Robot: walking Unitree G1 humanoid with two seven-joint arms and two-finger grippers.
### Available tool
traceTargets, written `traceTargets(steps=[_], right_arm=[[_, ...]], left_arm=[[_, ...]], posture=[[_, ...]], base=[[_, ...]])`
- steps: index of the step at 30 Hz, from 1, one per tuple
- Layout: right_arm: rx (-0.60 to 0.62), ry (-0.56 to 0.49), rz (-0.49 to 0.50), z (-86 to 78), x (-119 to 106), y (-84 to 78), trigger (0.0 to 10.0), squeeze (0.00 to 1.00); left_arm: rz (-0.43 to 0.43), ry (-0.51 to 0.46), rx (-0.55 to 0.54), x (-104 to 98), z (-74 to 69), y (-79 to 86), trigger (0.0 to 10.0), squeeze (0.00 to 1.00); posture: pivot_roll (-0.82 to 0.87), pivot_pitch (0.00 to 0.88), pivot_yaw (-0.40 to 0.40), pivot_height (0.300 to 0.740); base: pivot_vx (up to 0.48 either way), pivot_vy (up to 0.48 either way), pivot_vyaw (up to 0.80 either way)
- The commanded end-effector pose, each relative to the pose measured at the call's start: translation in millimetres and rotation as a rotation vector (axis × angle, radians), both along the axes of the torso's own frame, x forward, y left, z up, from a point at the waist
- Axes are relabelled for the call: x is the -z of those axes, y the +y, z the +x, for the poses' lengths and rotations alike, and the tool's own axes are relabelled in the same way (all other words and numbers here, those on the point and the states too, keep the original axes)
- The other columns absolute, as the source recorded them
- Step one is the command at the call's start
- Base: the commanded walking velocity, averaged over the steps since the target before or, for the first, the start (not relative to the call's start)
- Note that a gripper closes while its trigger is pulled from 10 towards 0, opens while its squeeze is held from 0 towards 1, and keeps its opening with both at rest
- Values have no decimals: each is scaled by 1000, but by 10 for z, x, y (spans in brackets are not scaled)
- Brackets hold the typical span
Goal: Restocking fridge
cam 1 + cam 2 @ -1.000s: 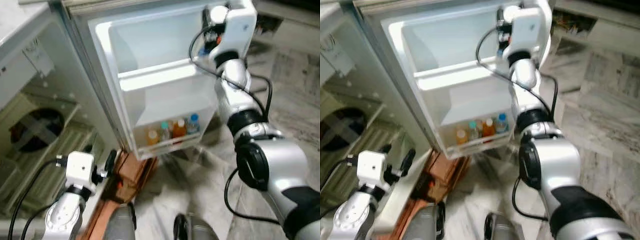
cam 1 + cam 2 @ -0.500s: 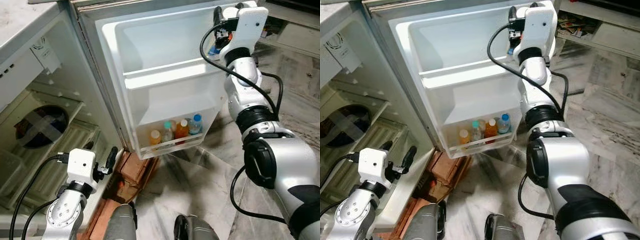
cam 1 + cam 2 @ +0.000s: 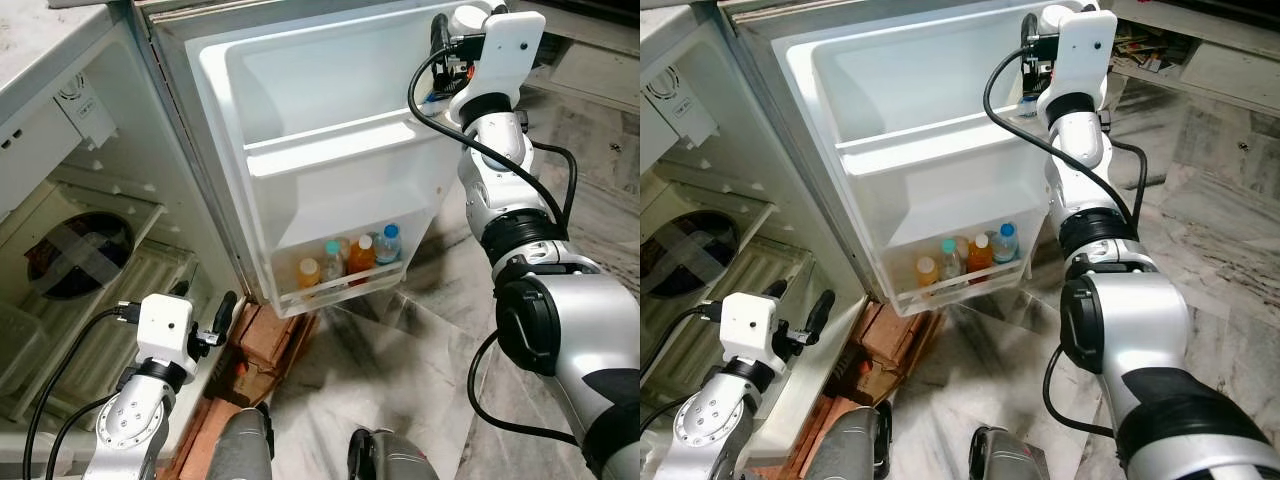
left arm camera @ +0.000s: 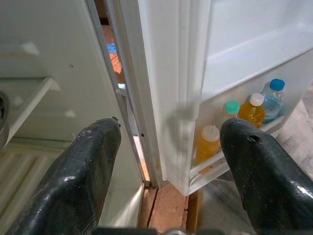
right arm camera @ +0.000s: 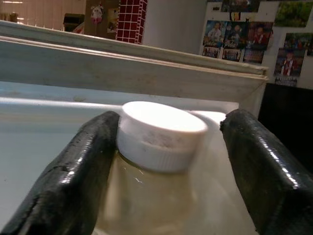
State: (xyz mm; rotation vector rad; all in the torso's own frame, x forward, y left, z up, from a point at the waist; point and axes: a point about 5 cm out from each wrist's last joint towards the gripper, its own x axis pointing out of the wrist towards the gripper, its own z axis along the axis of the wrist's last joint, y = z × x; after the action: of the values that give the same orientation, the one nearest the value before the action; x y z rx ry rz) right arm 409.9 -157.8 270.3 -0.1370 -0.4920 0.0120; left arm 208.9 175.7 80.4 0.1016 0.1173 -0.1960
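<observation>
Two doors of view are useful here: the head views give the whole scene, the wrist views give the details. The fridge [image 3: 90, 190] stands open at the robot's left, and its white interior with shelves and a round dark part is visible in the head views. The fridge door [image 3: 330, 150] is swung wide open in front of the robot, with an upper door shelf [image 3: 340, 145] and a lower door shelf [image 3: 335, 290]. The floor [image 3: 400, 360] is of grey marble, and reddish bricks [image 3: 265, 345] lie under the bottom corner of the door.

The right arm is raised high, and the right gripper [image 5: 164, 142] is at the top outer corner of the door, above the upper door shelf. The head views show there the white wrist block, the black fingers and a white cap. The right wrist view shows more: a bottle with a white cap [image 5: 161, 129] and pale yellowish content sits between the two black fingers [image 5: 73, 176]. One finger touches the cap, the other stands a little apart, so I cannot tell if the jaws grip it.

On the lower door shelf stand four bottles [image 3: 345, 262]: orange ones, one with a green cap, one with a blue cap. The left wrist view shows them from the side.

The left gripper [image 4: 166, 161] hangs low near the bottom of the fridge, its jaws spread wide and holding nothing.
</observation>
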Motion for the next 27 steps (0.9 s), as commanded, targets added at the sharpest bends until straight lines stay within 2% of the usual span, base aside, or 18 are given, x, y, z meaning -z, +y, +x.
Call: traceTargets(steps=[1, 9, 12, 20, 22, 23, 24, 25, 26, 27], right_arm=[[-2, -44, -15, -8, -100, 5, 10000, 1000], [-23, -121, -25, -36, -249, 36, 10000, 1000], [-43, -144, -38, -62, -239, 50, 10000, 1000], [-65, -175, -70, -256, 122, 28, 10000, 1000], [-55, -173, -82, -366, 276, -2, 10000, 1000], [-55, -173, -82, -366, 276, -2, 10000, 1000], [-53, -148, -79, -422, 384, -15, 10000, 1000], [-46, -82, -44, -512, 591, -29, 10000, 980], [-46, -82, -44, -512, 591, -29, 10000, 980], [-48, -43, -33, -567, 710, -22, 10000, 435]], left_arm=[[13, 25, -6, 47, -14, 11, 10000, 0], [16, 16, -3, 53, 55, -9, 10000, 0], [17, 9, -7, 54, 76, -13, 10000, 0], [9, 15, -28, 91, 110, -7, 10000, 0], [10, 15, -30, 98, 116, -11, 10000, 0], [10, 15, -30, 98, 116, -11, 10000, 0], [11, 14, -32, 102, 116, -13, 10000, 0], [14, 14, -34, 110, 120, -16, 10000, 0], [14, 14, -34, 110, 120, -16, 10000, 0], [14, 14, -35, 113, 124, -19, 10000, 0]], posture=[[246, 162, -5, 740], [235, 141, -9, 740], [231, 135, -13, 740], [201, 123, -23, 740], [196, 121, -23, 740], [196, 121, -23, 740], [189, 120, -25, 740], [180, 118, -25, 740], [180, 118, -25, 740], [178, 118, -25, 740]], base=[[0, 0, 0], [0, 0, 0], [0, 0, 0], [0, 0, 0], [0, 0, 0], [0, 0, 0], [0, 0, 0], [0, 0, 0], [0, 0, 0], [0, 0, 0]])
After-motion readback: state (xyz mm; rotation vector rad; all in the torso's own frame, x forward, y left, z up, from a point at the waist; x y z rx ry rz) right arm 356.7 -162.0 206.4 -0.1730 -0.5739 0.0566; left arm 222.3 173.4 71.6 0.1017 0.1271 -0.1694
